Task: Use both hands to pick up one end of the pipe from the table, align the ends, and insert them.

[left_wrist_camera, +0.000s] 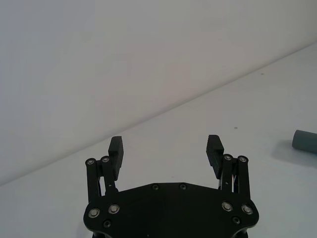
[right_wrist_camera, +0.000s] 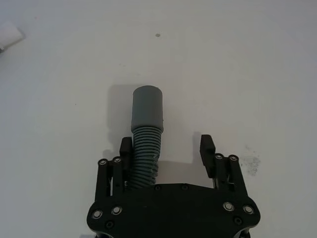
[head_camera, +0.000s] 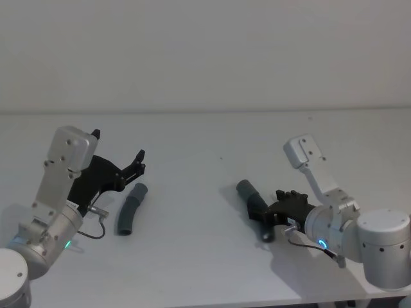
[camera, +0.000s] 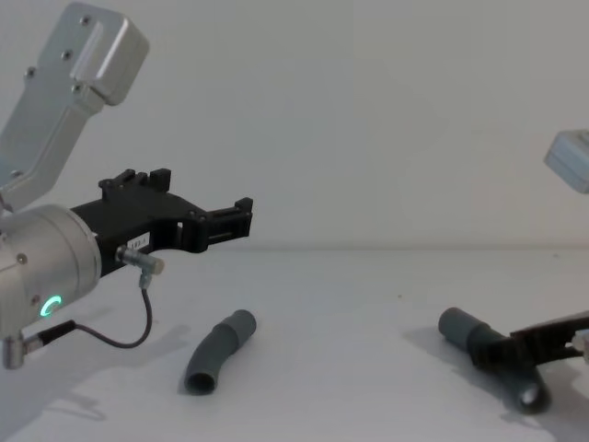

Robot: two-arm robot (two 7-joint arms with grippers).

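Black plastic, the right pincer (right_wrist_camera: 166,148) sits low over the matte white worktop (head_camera: 205,141). Its two fingers (right_wrist_camera: 207,148) are spread wide, one on each side of a ribbed dark grey tube piece (right_wrist_camera: 145,153). The tube runs lengthwise through the gap, across the line on which the fingers would close. It lies closer to one finger than the other and, as far as can be seen, is not yet squeezed. Its wider smooth collar (right_wrist_camera: 147,106) points out beyond the fingertips, away from the wrist. In the head view that collar end aims toward the far left, the middle of the worktop. The piece rests on the surface.

The black left pincer (left_wrist_camera: 166,148) is also spread and holds nothing. In the chest view it hangs well above the worktop, reaching forward and toward the robot's right. A smooth curved dark grey tube piece (head_camera: 130,208) lies flat on the worktop below it and just to its right. The long axis of this piece runs roughly from near to far, with the far end leaning rightward.

The two pieces lie well apart. Judged from this, the right arm is much nearer to a grasp and needs only to close. The left must drop and turn its fingers to straddle its tube crosswise.
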